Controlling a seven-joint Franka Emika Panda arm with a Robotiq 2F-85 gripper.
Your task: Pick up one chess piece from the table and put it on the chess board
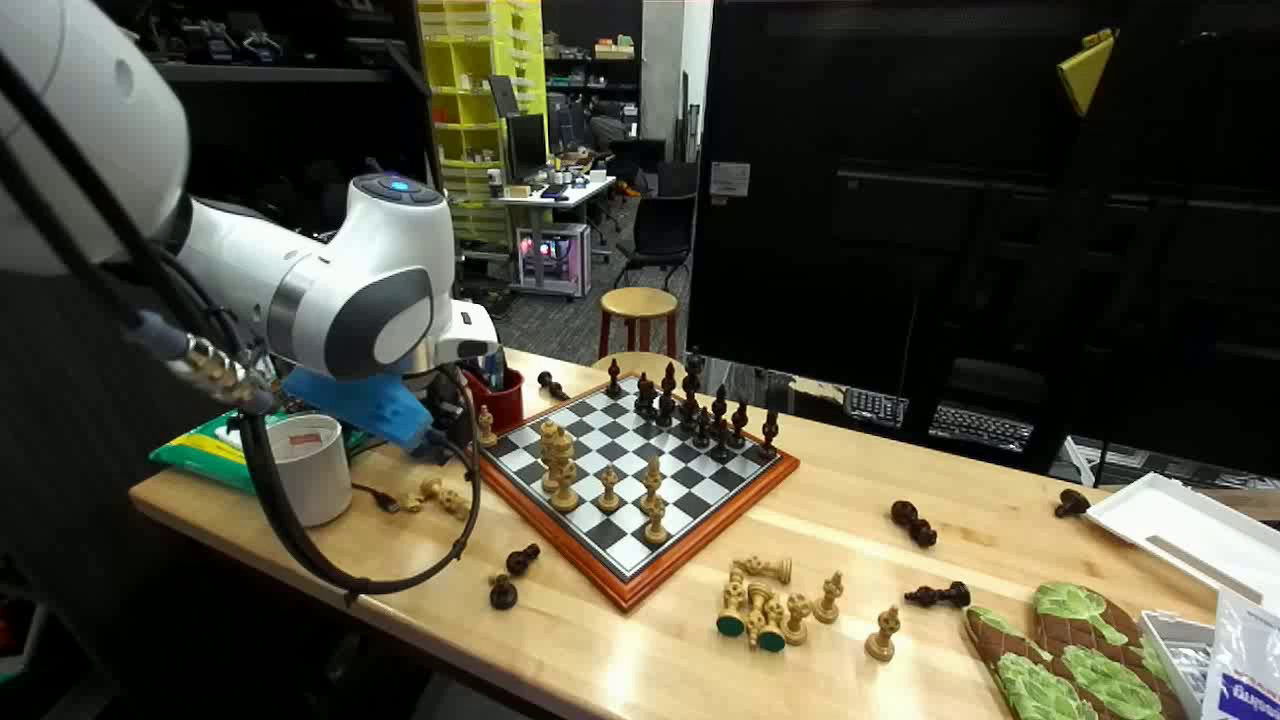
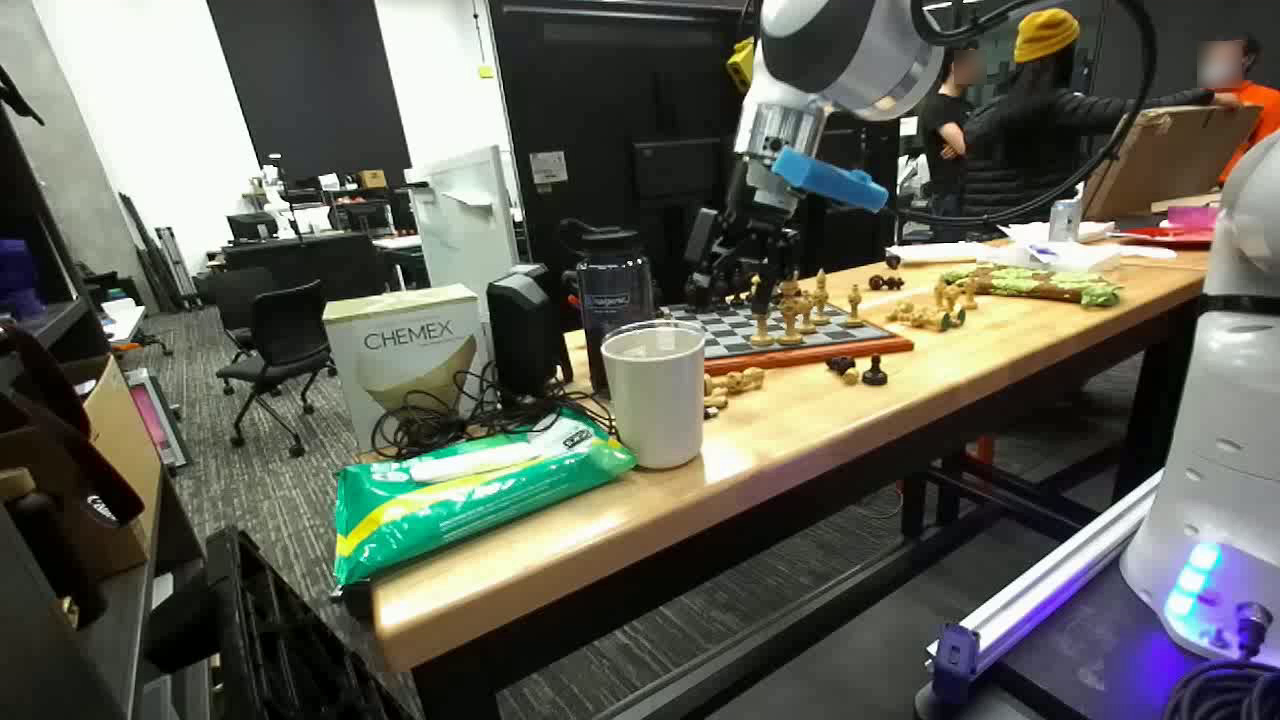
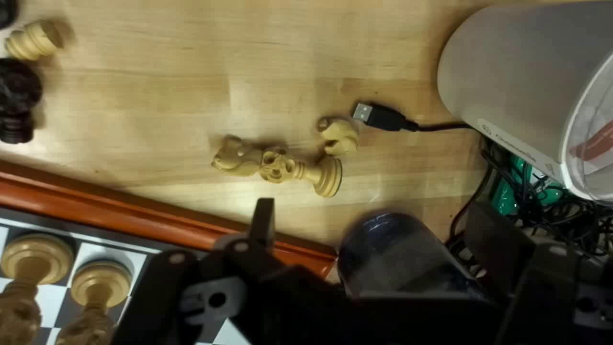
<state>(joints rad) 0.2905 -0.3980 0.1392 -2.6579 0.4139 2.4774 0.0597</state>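
1. The Robotiq gripper (image 3: 371, 213) is hanging with its fingers (image 3: 262, 223) spread wide.
2. Beyond the fingertips in the wrist view, and apart from them, a cluster of pale wooden chess pieces (image 3: 301, 170) is lying on the table (image 3: 158, 86).
3. A black USB plug (image 3: 385, 118) is lying just beside that cluster, its cable running toward a white tumbler (image 3: 507, 81).
4. The chess board (image 3: 96, 208) is resting near the cluster, on the side away from the plug.
5. On it, pale chessmen (image 1: 564, 490) and dark chessmen (image 1: 690, 412) are standing toward opposite sides.
6. Between the board and a leaf-printed oven mitt (image 1: 1090, 650), more pale pieces (image 1: 768, 570) are lying and standing.
7. A navy bottle (image 2: 612, 300) is standing near the tumbler.
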